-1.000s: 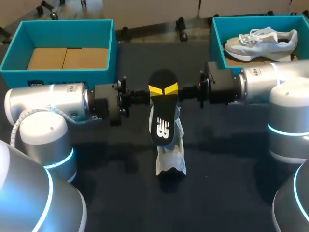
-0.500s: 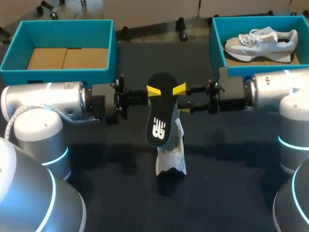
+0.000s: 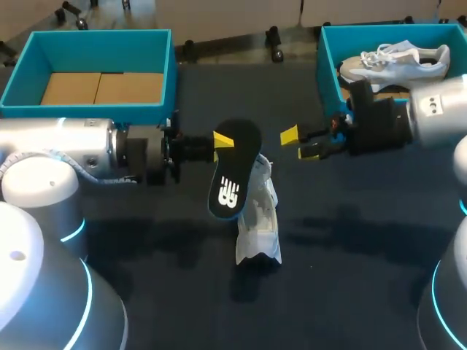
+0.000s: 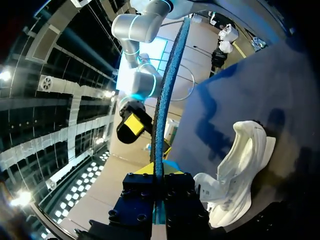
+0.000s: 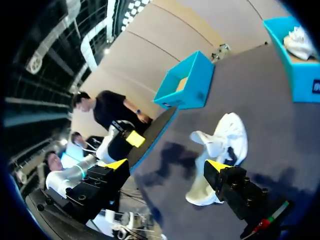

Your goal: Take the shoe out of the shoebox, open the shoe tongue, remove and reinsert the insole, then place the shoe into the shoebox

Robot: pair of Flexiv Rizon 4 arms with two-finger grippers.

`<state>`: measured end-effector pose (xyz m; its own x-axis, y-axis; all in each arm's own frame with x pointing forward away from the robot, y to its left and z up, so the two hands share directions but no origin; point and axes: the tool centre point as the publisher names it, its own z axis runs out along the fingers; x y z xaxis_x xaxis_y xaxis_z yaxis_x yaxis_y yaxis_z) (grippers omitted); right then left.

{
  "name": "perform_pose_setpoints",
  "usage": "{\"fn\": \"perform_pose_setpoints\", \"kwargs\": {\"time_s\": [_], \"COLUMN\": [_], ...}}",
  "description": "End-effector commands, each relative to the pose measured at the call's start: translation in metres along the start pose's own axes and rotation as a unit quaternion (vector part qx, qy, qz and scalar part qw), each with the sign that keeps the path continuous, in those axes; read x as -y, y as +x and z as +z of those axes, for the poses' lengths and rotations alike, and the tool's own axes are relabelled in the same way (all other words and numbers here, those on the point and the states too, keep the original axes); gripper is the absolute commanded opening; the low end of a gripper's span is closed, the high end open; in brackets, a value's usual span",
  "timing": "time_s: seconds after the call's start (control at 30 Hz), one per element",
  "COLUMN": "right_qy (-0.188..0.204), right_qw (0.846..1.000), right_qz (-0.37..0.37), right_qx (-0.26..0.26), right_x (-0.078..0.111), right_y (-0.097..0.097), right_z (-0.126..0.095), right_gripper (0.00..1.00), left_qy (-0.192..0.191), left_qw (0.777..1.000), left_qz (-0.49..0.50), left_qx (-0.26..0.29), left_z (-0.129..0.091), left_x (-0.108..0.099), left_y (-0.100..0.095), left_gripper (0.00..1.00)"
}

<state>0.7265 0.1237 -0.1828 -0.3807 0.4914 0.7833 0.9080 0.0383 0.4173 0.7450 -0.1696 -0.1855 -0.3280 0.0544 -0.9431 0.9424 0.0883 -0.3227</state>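
Observation:
My left gripper [image 3: 219, 140] is shut on the upper edge of the black insole [image 3: 233, 173], which hangs tilted above the table. In the left wrist view the insole [image 4: 165, 100] shows edge-on, clamped between the fingers of that gripper [image 4: 158, 172]. Under and just beyond the insole, the white shoe [image 3: 259, 219] lies on the dark table, and it also shows beside the left gripper as shoe [image 4: 240, 160]. My right gripper [image 3: 300, 145] stands open to the right of the insole, holding nothing. In its own view the right gripper [image 5: 167, 165] is spread wide, with the shoe [image 5: 220, 142] ahead.
A teal shoebox [image 3: 162, 69] with a bare cardboard floor stands at the back left. A second teal shoebox [image 3: 326, 65] at the back right holds another white shoe [image 3: 398, 60], right behind my right arm.
My right gripper has let go of the insole, opened wide and drawn back to the right. My left gripper keeps the insole, which has shifted left and tilted.

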Motion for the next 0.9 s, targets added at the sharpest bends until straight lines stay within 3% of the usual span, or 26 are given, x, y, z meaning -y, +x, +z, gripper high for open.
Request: {"fn": "perform_pose_setpoints", "kwargs": {"time_s": [0.03, 0.6, 0.73, 0.77, 0.9], "right_qy": [0.003, 0.003, 0.003, 0.026, 0.034], "right_qw": [0.998, 0.998, 0.998, 0.998, 0.993], "right_qz": [0.002, 0.002, 0.002, -0.006, -0.072], "right_qx": [0.061, 0.061, 0.061, 0.061, 0.09], "right_x": [0.0022, 0.0022, 0.0022, 0.0022, 0.0029], "right_y": [0.0079, 0.0079, 0.0079, 0.0085, 0.0098], "right_z": [-0.0089, -0.0089, -0.0089, -0.0097, -0.0145], "right_gripper": [1.0, 1.0, 1.0, 1.0, 1.0], "left_qy": [-0.003, -0.003, 0.016, 0.015, 0.033], "left_qw": [1.0, 1.0, 0.999, 0.999, 0.997], "left_qz": [0.0, 0.0, -0.029, -0.033, -0.063], "left_qx": [0.0, 0.0, -0.005, -0.008, -0.01], "left_z": [-0.0027, -0.0027, -0.0054, -0.0064, -0.009], "left_x": [0.0044, 0.0044, 0.0086, 0.0095, 0.0143], "left_y": [0.0005, 0.0005, -0.0006, -0.0017, -0.0044], "left_gripper": [0.0, 0.0, 0.0, 0.0, 0.0]}}
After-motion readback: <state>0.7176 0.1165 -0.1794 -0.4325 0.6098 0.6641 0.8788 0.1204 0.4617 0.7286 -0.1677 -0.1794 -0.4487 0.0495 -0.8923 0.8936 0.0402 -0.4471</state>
